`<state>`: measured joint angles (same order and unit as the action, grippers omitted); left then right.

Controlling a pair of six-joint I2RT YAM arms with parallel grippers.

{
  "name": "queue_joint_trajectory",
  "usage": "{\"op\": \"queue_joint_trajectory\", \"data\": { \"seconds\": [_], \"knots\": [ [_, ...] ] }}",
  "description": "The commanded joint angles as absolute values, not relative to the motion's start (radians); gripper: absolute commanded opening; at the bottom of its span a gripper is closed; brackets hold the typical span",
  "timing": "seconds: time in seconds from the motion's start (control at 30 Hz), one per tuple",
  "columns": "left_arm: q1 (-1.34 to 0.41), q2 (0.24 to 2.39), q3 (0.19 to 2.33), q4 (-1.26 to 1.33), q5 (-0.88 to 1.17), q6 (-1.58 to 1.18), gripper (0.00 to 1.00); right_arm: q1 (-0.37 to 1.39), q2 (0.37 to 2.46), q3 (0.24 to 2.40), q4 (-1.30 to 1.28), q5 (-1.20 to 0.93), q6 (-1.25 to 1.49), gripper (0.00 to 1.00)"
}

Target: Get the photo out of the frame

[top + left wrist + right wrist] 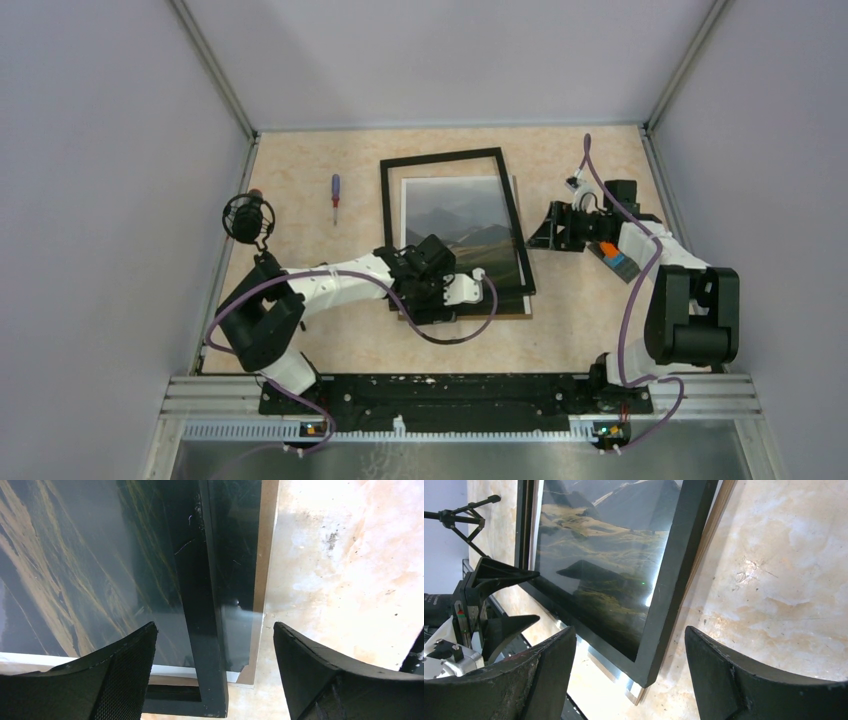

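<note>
My left tool (215,628) is released, spread over the near corner of the frame (447,155). My right tool (630,630) is released too, beside its right edge. The photo (455,215) lies askew under it.

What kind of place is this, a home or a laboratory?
Probably a robot test cell in a laboratory, not a home: plain grey wall panels enclose a beige marble-patterned table, and a white-and-black left arm and right arm are bolted to a metal rail at its near edge.
</note>
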<state>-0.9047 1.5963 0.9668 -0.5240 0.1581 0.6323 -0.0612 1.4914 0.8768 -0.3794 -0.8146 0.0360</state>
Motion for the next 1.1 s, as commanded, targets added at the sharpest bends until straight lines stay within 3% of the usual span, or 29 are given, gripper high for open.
{"op": "queue_joint_trajectory", "data": {
  "seconds": [0.0, 0.27, 0.6, 1.07],
  "knots": [
    [-0.923, 1.609, 0.943, -0.469, 0.126, 0.648, 0.91, -0.064, 1.486, 0.876, -0.338, -0.841, 0.017, 0.78],
    [-0.940, 1.632, 0.936, -0.446, 0.097, 0.647, 0.96, -0.068, 1.506, 0.879, -0.336, -0.847, 0.015, 0.78],
    [-0.928, 1.631, 0.998, -0.473, 0.103, 0.639, 0.76, -0.078, 1.519, 0.879, -0.339, -0.861, 0.015, 0.77],
    [-0.855, 1.661, 1.051, -0.465, 0.133, 0.655, 0.62, -0.089, 1.533, 0.880, -0.339, -0.878, 0.017, 0.77]
  ]
}}
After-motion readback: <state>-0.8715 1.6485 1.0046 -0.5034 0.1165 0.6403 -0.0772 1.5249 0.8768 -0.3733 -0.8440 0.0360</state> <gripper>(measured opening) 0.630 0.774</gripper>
